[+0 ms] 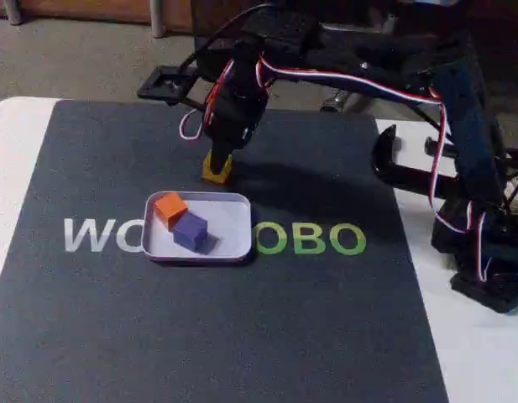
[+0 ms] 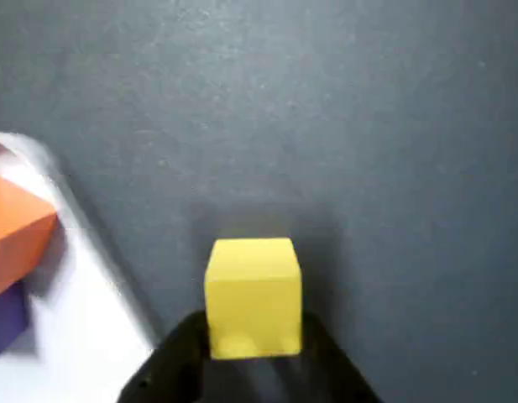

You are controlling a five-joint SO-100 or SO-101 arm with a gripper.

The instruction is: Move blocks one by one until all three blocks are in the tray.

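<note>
Claw (image 1: pixel 217 164): in the fixed view it is pointing downward at upper centre of the frame, just above the tray's far rim. In the wrist view (image 2: pixel 254 348) its dark jaws are closing on the lower sides of the yellow block, one on each side, at bottom centre of the frame.
Yellow block (image 1: pixel 217 169): it is sitting between the claw's jaws, over the dark mat, just outside the tray. In the wrist view (image 2: pixel 253 295) it is appearing at lower centre, with its shadow lying on the mat around it. Whether it is resting on the mat or hanging just off it cannot be told.
Orange block (image 1: pixel 170 208): it is lying inside the tray, at the tray's upper left corner in the fixed view.
Purple block (image 1: pixel 190 230): it is lying inside the tray, touching the orange block on its lower right side.
Tray (image 1: pixel 233 227): it is resting on the mat at centre of the fixed view, covering part of the printed lettering.
Mat (image 1: pixel 242 336): dark grey, it is covering most of the white surface (image 1: pixel 485 353).
Arm (image 1: pixel 368 75): black, it is reaching in from the right of the fixed view, with red, white and blue wires running along it.
</note>
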